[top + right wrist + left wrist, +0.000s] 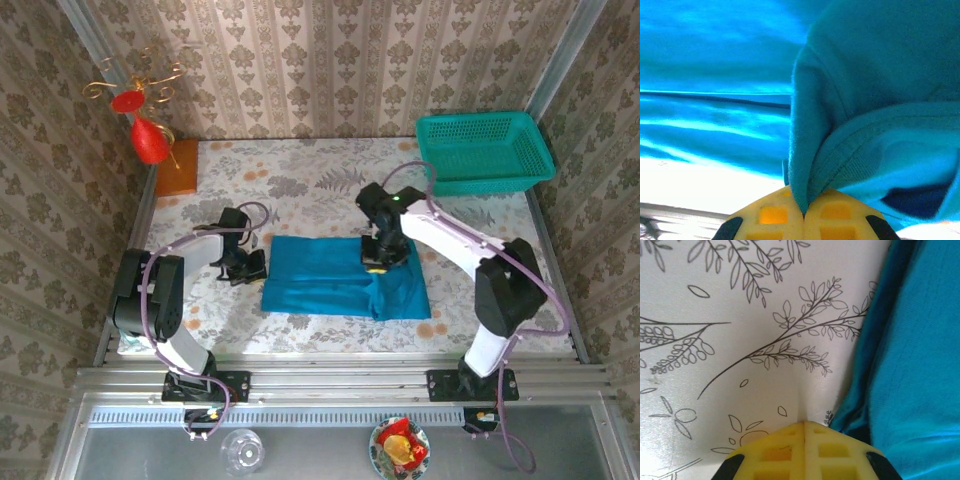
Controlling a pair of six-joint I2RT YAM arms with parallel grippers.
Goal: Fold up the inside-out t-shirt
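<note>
Inside-out t-shirt lies in the middle of the top view on the flower-patterned table, well apart from the teal basket at the upper right. It is already brought down to a flat, roughly oblong stack, wider than it is deep. The folding looks well advanced but not finished: the lower right part juts out past the rest, so at least one more fold, or some squaring up, seems to be left (which face of the cloth is outward I cannot tell). The right arm reaches from the lower right of the frame up and across to the shirt's upper right part, its wrist bent downward. The right gripper is clamped on the cloth; in its wrist view a hemmed fold of blue fabric runs straight into the seam between the yellow fingertips. The left arm arcs in from the lower left. The left gripper sits at the shirt's left edge with its fingertips pressed together and nothing visibly between them, the cloth's edge just to their right.
</note>
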